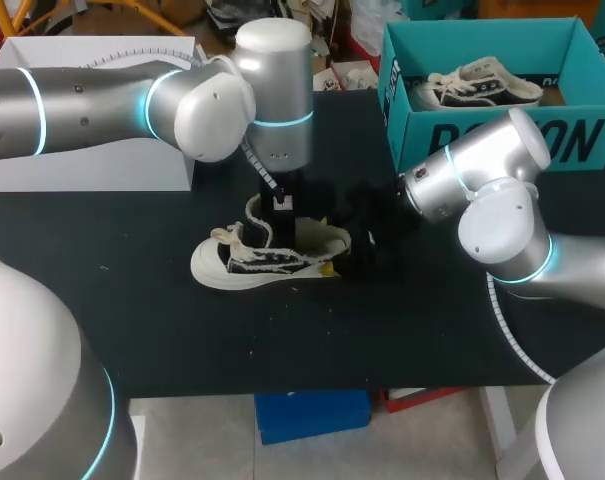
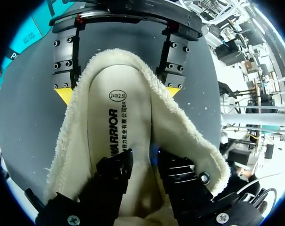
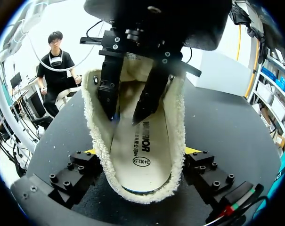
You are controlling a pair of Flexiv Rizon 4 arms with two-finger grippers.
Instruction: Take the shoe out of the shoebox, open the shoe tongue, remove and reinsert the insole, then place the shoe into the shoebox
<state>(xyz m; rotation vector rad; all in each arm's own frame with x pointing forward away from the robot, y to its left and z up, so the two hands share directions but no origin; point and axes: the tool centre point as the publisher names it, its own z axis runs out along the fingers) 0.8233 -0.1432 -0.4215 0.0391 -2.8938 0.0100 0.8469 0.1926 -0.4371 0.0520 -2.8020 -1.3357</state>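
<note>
Shoe [image 1: 267,258] out on the black table [image 1: 132,300], near and left of the teal shoebox [image 1: 482,140], worked by both arms.

The right gripper [image 2: 118,92] straddles the heel, yellow tips pressed to either side of the fleece collar [image 2: 189,136]. The left gripper [image 3: 127,117] reaches down inside, jaws narrow, with nothing visibly pinched. The insole [image 2: 118,141] looks thin, light and floppy, so it is best taken by its heel edge. The plush lining will likely drag on it, while the shoe's stiffer heel and sole make the firmest hold.
</note>
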